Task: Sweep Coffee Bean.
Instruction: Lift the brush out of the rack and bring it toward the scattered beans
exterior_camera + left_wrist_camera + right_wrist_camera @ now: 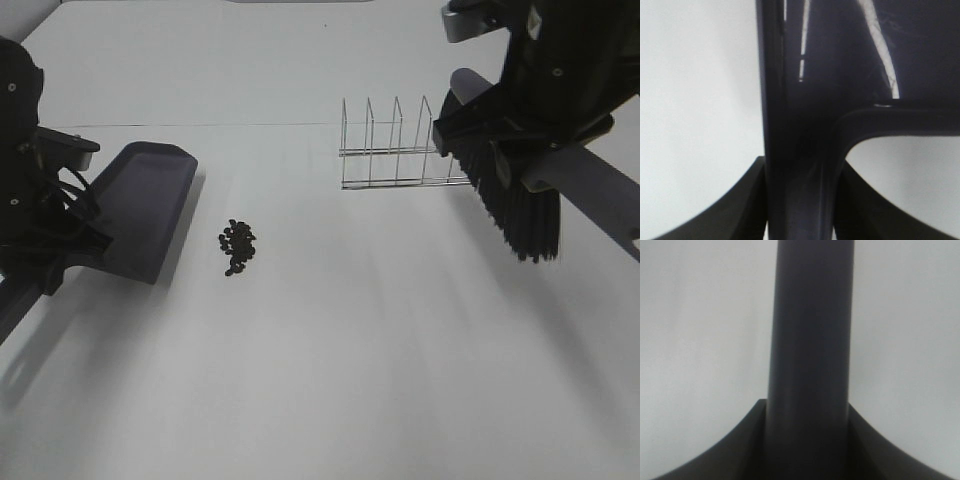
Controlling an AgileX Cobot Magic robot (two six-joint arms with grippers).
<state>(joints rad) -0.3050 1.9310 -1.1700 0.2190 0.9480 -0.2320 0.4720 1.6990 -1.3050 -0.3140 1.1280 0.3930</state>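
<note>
Scene: white table (380, 360) seen from above, one arm at each side
Coffee beans (238, 247): small dark cluster lying on the bare table, left of centre, just beside the dustpan's open edge but not touching it; the beans sit tight together with only a few loose at the rim of the pile
Dustpan (140, 205): grey-purple, at the left side, its wide mouth turned toward the beans and its handle running back into the left arm; whether the front lip touches the table cannot be told
Left gripper (802, 210): jaws narrow, clamped from both sides on the dustpan handle (800, 190), as the left wrist view shows close up
Brush (520, 205): at the right side, well apart from the beans, with black bristles hanging down and toward the near edge; it hangs above the table and crosses in front of the right end of the rack in the high view
Right gripper (807, 440): jaws narrow, gripping the brush's round grey handle (810, 340), which fills the gap between the two fingers
Wire rack (395, 150): thin metal dish rack with upright loops, standing on the table behind and to the right of the beans, between the two arms
</note>
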